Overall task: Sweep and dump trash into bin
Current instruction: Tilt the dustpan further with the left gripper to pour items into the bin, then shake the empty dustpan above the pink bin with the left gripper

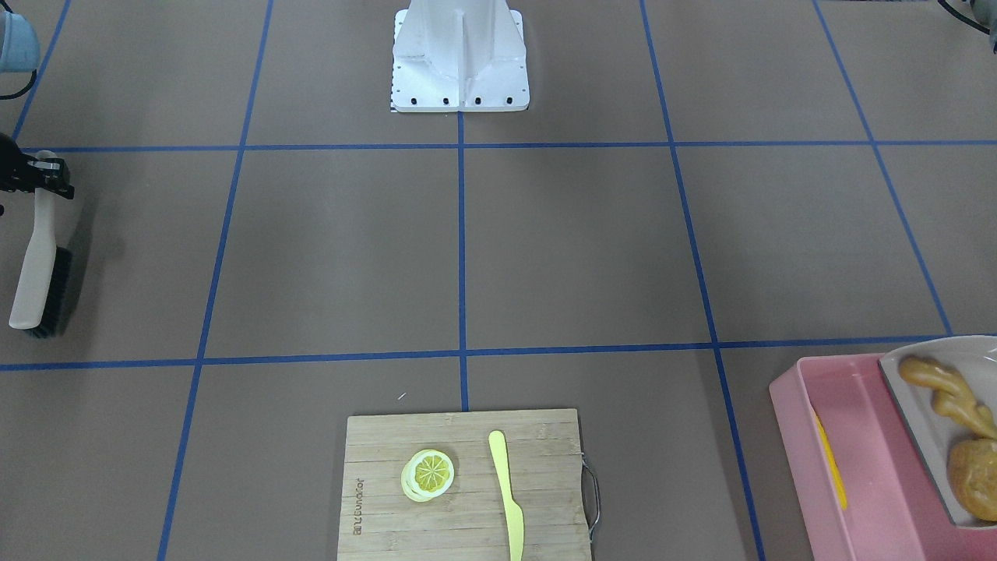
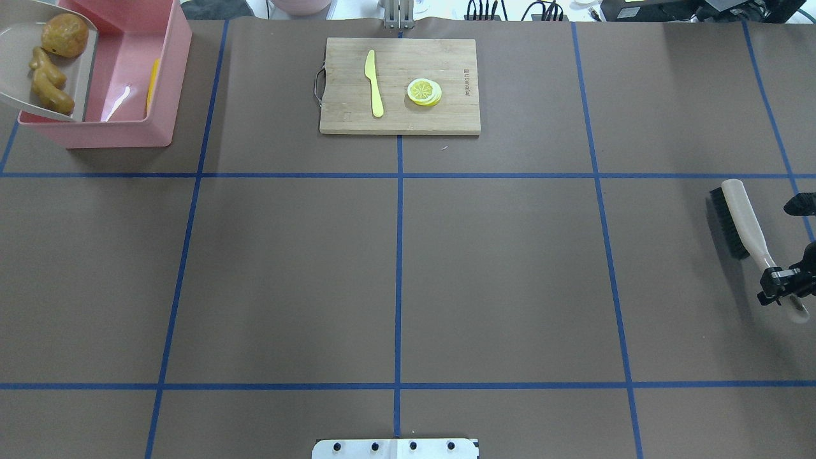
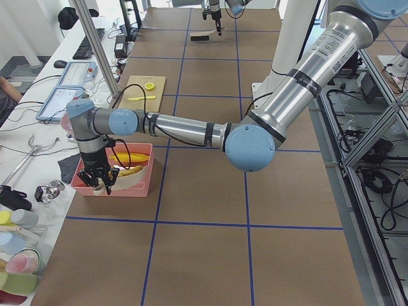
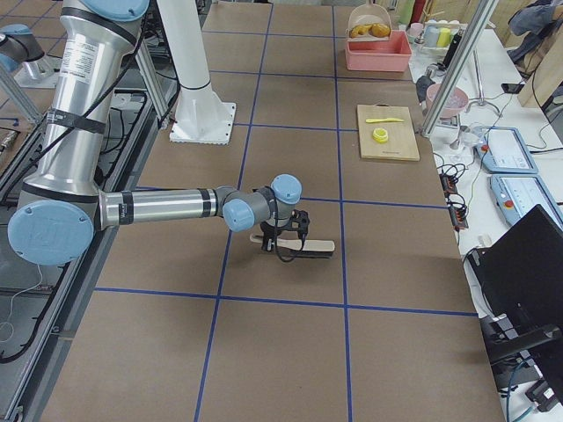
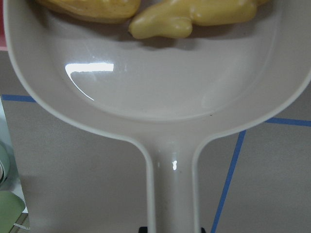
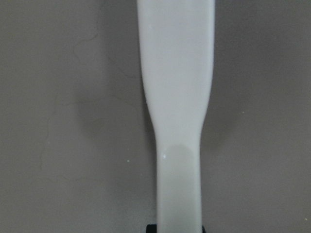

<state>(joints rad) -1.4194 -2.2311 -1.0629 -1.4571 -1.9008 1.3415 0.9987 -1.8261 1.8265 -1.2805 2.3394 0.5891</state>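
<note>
The pink bin stands at the table's far left corner; it also shows in the front view. My left gripper is shut on the handle of the beige dustpan, held tilted over the bin. The orange-brown potato and the tan ginger root lie in the pan. The yellow corn cob lies inside the bin by its wall. My right gripper is shut on the handle of a beige brush, whose black bristles rest on the table at the right edge.
A wooden cutting board sits at the far middle with a yellow knife and a lemon slice on it. The robot's white base stands at the near middle.
</note>
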